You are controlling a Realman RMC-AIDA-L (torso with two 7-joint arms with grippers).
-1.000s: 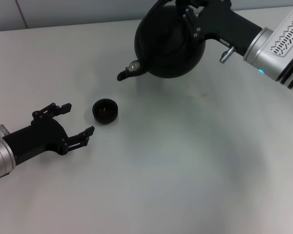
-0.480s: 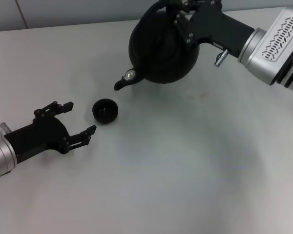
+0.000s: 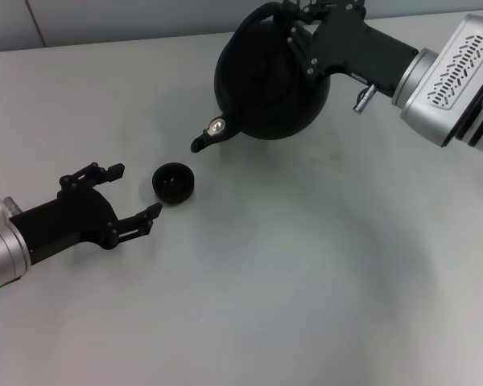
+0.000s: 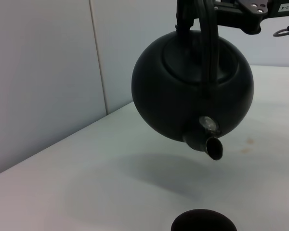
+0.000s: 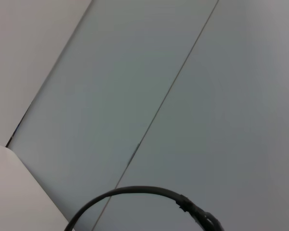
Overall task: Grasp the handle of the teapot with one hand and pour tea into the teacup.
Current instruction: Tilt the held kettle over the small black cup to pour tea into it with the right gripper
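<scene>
The matte-black teapot (image 3: 270,80) hangs in the air at the back of the table, tilted, with its spout (image 3: 205,138) pointing down and to the left. My right gripper (image 3: 306,18) is shut on the arched handle (image 4: 209,48) above the pot. The small dark teacup (image 3: 174,182) sits on the table just below and left of the spout tip. My left gripper (image 3: 135,190) rests low on the table beside the cup, open, with nothing between its fingers. The left wrist view shows the teapot (image 4: 192,91) above the teacup rim (image 4: 203,222). The right wrist view shows mostly the light wall, with the handle's arc (image 5: 135,191) at the bottom.
A pale grey table (image 3: 306,281) spreads across the front and right. A light wall (image 3: 129,20) runs along the table's back edge. A faint brownish stain (image 3: 330,157) marks the table under the right arm.
The teapot has moved left and a little lower, bringing its spout closer to the teacup. My left gripper has crept slightly toward the cup and stays open.
</scene>
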